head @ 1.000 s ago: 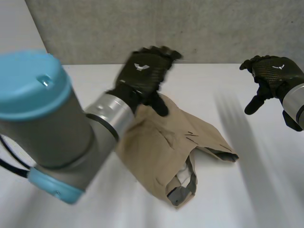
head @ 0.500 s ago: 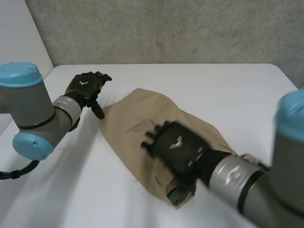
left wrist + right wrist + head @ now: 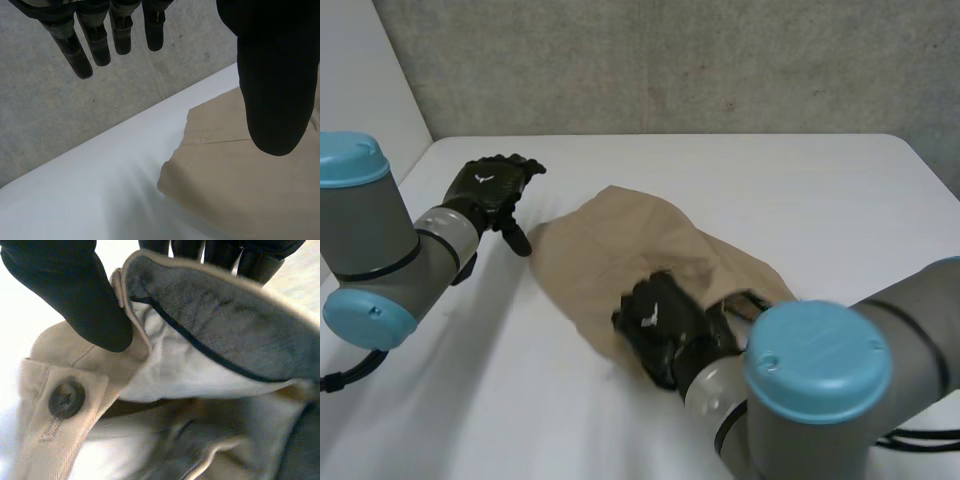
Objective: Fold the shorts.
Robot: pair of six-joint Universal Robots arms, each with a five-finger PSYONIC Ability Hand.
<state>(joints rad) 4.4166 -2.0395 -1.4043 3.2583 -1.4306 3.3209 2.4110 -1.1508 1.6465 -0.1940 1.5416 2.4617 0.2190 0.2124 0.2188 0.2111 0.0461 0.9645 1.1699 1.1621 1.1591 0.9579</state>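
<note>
— Nearest, lower centre?
— Folded tan shorts (image 3: pixel 610 250) mid-table, waistband (image 3: pixel 131 325) pinched between thumb and fingers of right hand (image 3: pixel 658 328); dark button (image 3: pixel 66 398), grey lining (image 3: pixel 215 325) exposed.
— Farther, upper left?
— Beside the cloth edge, left hand (image 3: pixel 490 188), fingers straight, empty, over white table (image 3: pixel 800 190).

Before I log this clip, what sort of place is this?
Probably a robot lab or test bench rather than a home: a white table, a plain grey concrete-looking wall behind it, and tan shorts laid out for the right hand, which pinches their waistband.
</note>
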